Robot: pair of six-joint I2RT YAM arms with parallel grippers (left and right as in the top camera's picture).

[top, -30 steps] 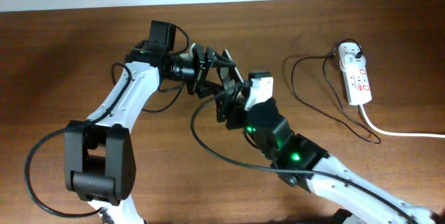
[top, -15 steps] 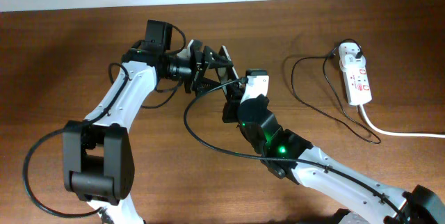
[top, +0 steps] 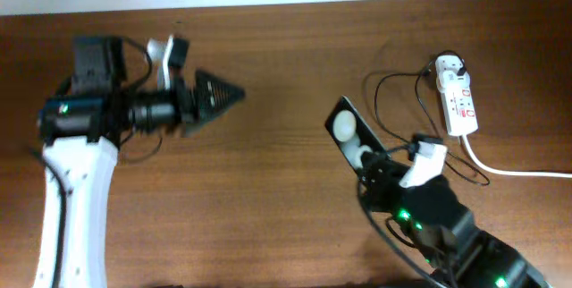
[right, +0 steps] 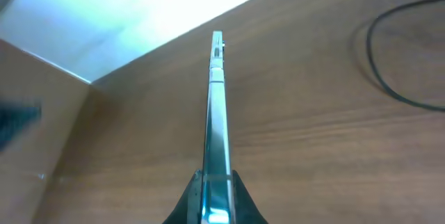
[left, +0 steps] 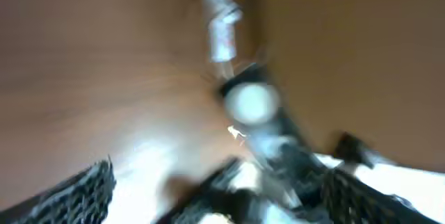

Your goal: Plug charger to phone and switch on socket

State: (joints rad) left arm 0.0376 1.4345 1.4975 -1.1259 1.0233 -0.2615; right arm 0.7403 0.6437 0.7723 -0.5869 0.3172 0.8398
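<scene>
Overhead, I see my left gripper empty at the left, well apart from the right gripper, which clamps the tilted phone near the socket. Left wrist, blurred: fingers spread wide. Right wrist: phone edge-on between the fingers.

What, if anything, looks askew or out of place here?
The phone stands out: the right claw grips it by one end, held up instead of lying flat on the table.
</scene>
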